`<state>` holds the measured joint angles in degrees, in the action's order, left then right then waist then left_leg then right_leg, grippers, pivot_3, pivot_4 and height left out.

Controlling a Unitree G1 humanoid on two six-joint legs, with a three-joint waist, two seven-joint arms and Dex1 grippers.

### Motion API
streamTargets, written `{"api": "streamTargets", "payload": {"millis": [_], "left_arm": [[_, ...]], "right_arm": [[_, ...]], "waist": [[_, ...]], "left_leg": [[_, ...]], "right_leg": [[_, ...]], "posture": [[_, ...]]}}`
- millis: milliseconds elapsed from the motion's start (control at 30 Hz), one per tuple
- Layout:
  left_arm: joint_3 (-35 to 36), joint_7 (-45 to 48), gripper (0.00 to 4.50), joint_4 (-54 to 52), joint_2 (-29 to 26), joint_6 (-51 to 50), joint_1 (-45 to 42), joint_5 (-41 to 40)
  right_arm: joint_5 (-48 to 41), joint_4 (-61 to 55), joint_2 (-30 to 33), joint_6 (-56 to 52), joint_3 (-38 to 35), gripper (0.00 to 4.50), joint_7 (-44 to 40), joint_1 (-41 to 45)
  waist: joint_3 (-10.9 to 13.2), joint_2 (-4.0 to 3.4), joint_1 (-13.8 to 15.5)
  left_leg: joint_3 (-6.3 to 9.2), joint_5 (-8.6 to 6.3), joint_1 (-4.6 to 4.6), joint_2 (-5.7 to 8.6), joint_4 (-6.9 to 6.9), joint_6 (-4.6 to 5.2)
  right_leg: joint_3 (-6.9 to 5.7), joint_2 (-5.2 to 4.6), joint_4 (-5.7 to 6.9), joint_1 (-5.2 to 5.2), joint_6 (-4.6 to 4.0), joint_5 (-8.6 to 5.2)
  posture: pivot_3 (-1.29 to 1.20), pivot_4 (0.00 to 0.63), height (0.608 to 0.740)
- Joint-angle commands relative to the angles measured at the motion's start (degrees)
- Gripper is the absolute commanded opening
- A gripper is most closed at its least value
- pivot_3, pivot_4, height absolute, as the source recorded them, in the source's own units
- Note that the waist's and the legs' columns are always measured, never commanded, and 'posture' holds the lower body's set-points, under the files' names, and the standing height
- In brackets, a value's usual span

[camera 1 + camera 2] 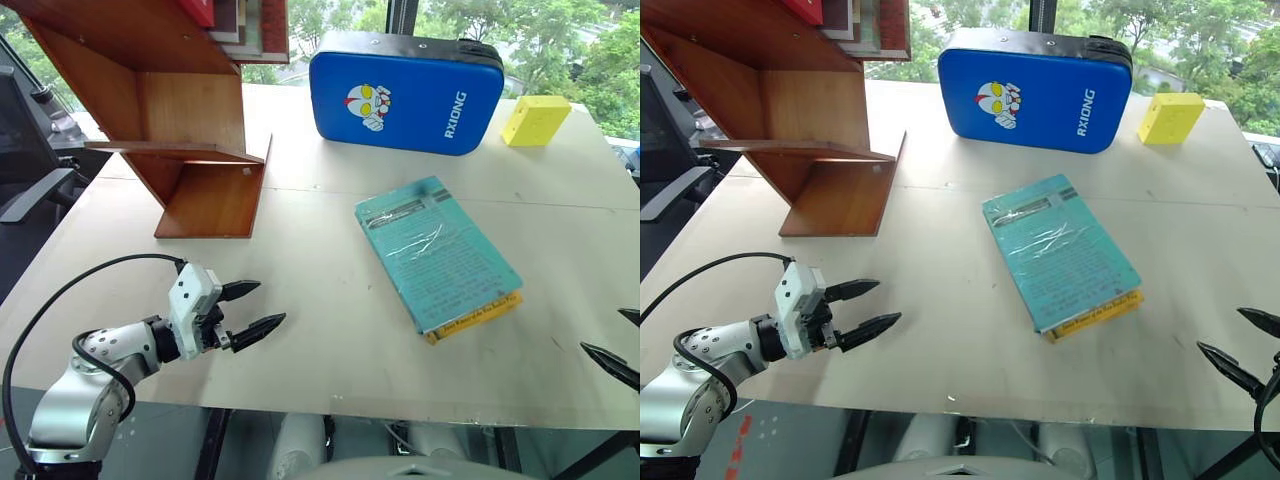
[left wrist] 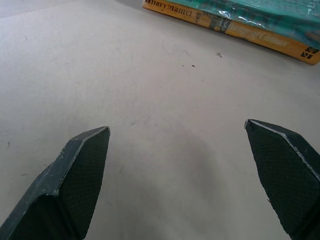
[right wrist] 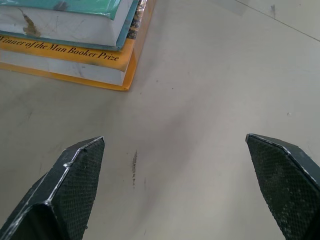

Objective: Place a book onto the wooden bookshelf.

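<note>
Bare tabletop lies open along the near edge up to the book mid-table. The wooden bookshelf blocks the far left corner; a blue case and yellow block line the far edge.

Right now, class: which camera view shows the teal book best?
The left eye view: the whole cover of the teal book shows, lying on the yellow book. The right eye view shows it much alike. Both wrist views catch merely its edge.

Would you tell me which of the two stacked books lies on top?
The teal book, plastic-wrapped; the yellow book underneath shows just its edge.
</note>
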<state>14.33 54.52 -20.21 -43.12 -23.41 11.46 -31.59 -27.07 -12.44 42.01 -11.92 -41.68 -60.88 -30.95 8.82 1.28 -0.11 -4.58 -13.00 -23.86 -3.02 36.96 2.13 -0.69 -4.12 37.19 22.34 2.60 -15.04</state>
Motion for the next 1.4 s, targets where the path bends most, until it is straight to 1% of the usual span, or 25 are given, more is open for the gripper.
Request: {"api": "streamTargets", "payload": {"millis": [33,67,133,200,233,267,333,367,400,433,533,567,667,733,900,1000,1133,1267,1400], "left_arm": [[0.7,0.43,4.44,-2.01,-0.73,-1.64,-3.61,-2.72],[-0.27,0.56,4.44,-2.83,-0.56,-2.62,-6.09,-4.1],[-1.7,0.8,4.44,-4.4,-0.02,-4.29,-9.41,-6.15],[-2.94,0.21,4.44,-6.4,0.27,-6.12,-12.01,-7.6],[-3.46,-0.04,4.44,-7.4,0.37,-6.84,-13.19,-8.27],[-4.08,-0.22,4.5,-8.3,0.41,-7.33,-14.19,-8.72],[-5.42,0.88,4.5,-10.23,0.01,-6.53,-15.39,-8.49],[-5.77,1.4,4.5,-10.97,-0.05,-6.1,-15.78,-8.62],[-5.88,1.6,4.5,-11.58,-0.03,-5.99,-15.93,-8.91],[-5.89,2.26,4.5,-12.18,-0.21,-5.79,-15.87,-9.28],[-6.1,3.28,4.5,-13.33,-0.51,-5.29,-15.52,-9.5],[-5.87,3.27,4.5,-13.48,-0.47,-5.14,-14.86,-9.43],[-5.02,3.02,4.5,-14.12,-0.38,-4.33,-12.27,-8.73],[-4.04,2.42,4.5,-14.53,-0.25,-3.95,-10.61,-8.52],[-3.58,1.46,4.5,-16.12,0.45,-2.44,-6.54,-8.36],[-3.36,1.43,4.5,-16.19,0.47,-1.46,-5.16,-8.22],[-2.04,2.09,4.5,-14.61,0.3,-0.14,-4.1,-8.12],[-1.94,2.8,4.5,-13.84,0.37,1.1,-3.23,-7.64],[-2.0,3.83,4.5,-12.3,0.35,2.66,-2.77,-7.06]], "right_arm": [[-2.83,-6.03,-1.21,-2.52,-1.3,4.5,4.88,1.04],[-5.92,-11.36,-1.38,-6.64,-0.63,4.5,8.6,2.58],[-3.84,-19.89,-0.08,-13.01,1.12,4.5,16.67,5.71],[-4.68,-21.02,2.52,-21.42,4.25,4.5,22.65,12.26],[-4.57,-20.86,3.45,-24.49,6.12,4.5,25.14,15.81],[-4.76,-20.27,4.1,-27.58,7.86,3.97,27.45,19.39],[-3.49,-18.99,5.96,-32.44,12.87,3.33,30.74,26.67],[-2.65,-17.88,6.49,-34.55,15.32,2.66,32.34,30.33],[-1.65,-16.55,7.17,-36.22,17.62,2.17,33.37,33.52],[-0.24,-14.5,7.79,-37.7,20.63,1.8,34.22,37.14],[1.98,-8.51,7.88,-41.73,26.71,0.25,36.09,45.73],[2.65,-5.85,7.22,-43.4,29.25,0.11,36.49,49.12],[3.76,-0.91,7.02,-48.05,35.32,0.11,35.48,54.91],[3.73,-0.76,8.54,-49.92,37.52,0.11,33.43,55.38],[4.54,-0.92,9.12,-51.38,39.11,0.11,31.78,53.36],[4.41,-1.29,7.59,-51.67,40.06,0.11,31.48,53.56],[3.27,-2.42,5.24,-51.86,38.97,0.11,31.45,55.6],[2.2,-5.79,5.33,-53.3,39.22,0.11,30.18,55.41],[1.47,-9.47,3.64,-55.15,40.03,0.11,31.13,55.38]], "waist": [[0.0,0.0,0.15],[0.01,0.01,0.48],[0.04,-0.13,0.78],[0.0,-0.16,0.52],[-0.06,-0.04,0.4],[-0.07,0.0,0.44],[-0.05,0.05,0.43],[-0.04,0.04,0.46],[-0.03,0.04,0.54],[-0.03,0.03,0.69],[-0.02,0.02,0.81],[-0.02,0.02,0.91],[-0.01,0.0,0.72],[-0.01,0.0,0.81],[-0.01,-0.01,0.93],[-0.01,-0.01,0.71],[-0.01,-0.01,0.45],[-0.01,-0.01,0.52],[-0.01,-0.01,0.71]], "left_leg": [[-0.01,0.0,0.0,0.0,-0.01,0.0],[-0.02,0.0,0.0,0.0,-0.02,0.0],[0.03,0.01,-0.02,-0.04,0.03,0.0],[-0.06,0.01,0.04,-0.07,0.11,-0.01],[-0.15,0.01,0.06,-0.1,0.17,-0.01],[-0.2,0.01,0.07,-0.09,0.18,0.01],[-0.21,0.01,0.03,-0.07,0.19,0.01],[-0.23,0.01,-0.02,-0.04,0.16,0.02],[-0.25,0.01,-0.09,-0.02,0.13,0.02],[-0.25,0.02,-0.16,-0.02,0.12,0.02],[-0.26,0.02,-0.29,-0.04,0.12,0.02],[-0.24,0.02,-0.35,-0.03,0.13,0.02],[-0.24,0.02,-0.48,-0.03,0.19,0.03],[-0.23,0.02,-0.5,-0.05,0.2,0.03],[-0.02,0.02,-0.81,-0.06,0.32,0.03],[-0.05,0.02,-0.8,-0.06,0.35,0.04],[-0.05,0.02,-0.74,-0.07,0.39,0.03],[-0.05,0.02,-0.76,-0.07,0.41,0.03],[-0.05,0.02,-0.79,-0.08,0.4,0.03]], "right_leg": [[0.0,0.0,-0.01,0.0,0.0,0.0],[-0.02,0.0,-0.03,0.0,0.0,0.0],[-0.07,0.03,0.0,0.05,-0.01,0.03],[0.0,0.03,0.08,0.05,-0.07,0.11],[0.0,-0.01,0.1,0.04,-0.08,0.13],[0.03,0.01,0.09,0.04,-0.08,0.14],[0.0,0.11,0.06,0.04,-0.09,0.14],[0.02,0.18,0.06,0.07,-0.1,0.14],[0.04,0.23,0.06,0.14,-0.1,0.14],[0.05,0.28,0.07,0.24,-0.11,0.13],[0.1,0.45,0.06,0.36,-0.1,0.13],[0.08,0.47,0.05,0.39,-0.07,0.14],[0.08,0.52,0.02,0.44,0.13,0.24],[0.08,0.53,-0.02,0.45,0.13,0.24],[-0.11,0.51,-0.02,0.59,0.16,0.26],[-0.08,0.52,-0.01,0.6,0.19,0.28],[-0.05,0.56,0.17,0.65,0.19,0.29],[-0.03,0.56,0.24,0.68,0.19,0.29],[-0.04,0.56,0.23,0.71,0.2,0.29]], "posture": [[0.0,0.15,0.74],[0.0,0.15,0.74],[0.0,0.15,0.74],[0.0,0.15,0.74],[0.0,0.15,0.74],[0.0,0.15,0.74],[0.0,0.15,0.74],[0.0,0.15,0.74],[0.0,0.15,0.74],[0.0,0.15,0.74],[0.0,0.15,0.74],[0.0,0.15,0.74],[0.0,0.15,0.74],[0.0,0.15,0.74],[0.0,0.15,0.74],[0.0,0.15,0.74],[0.0,0.15,0.74],[0.0,0.15,0.74],[0.0,0.15,0.74]]}}
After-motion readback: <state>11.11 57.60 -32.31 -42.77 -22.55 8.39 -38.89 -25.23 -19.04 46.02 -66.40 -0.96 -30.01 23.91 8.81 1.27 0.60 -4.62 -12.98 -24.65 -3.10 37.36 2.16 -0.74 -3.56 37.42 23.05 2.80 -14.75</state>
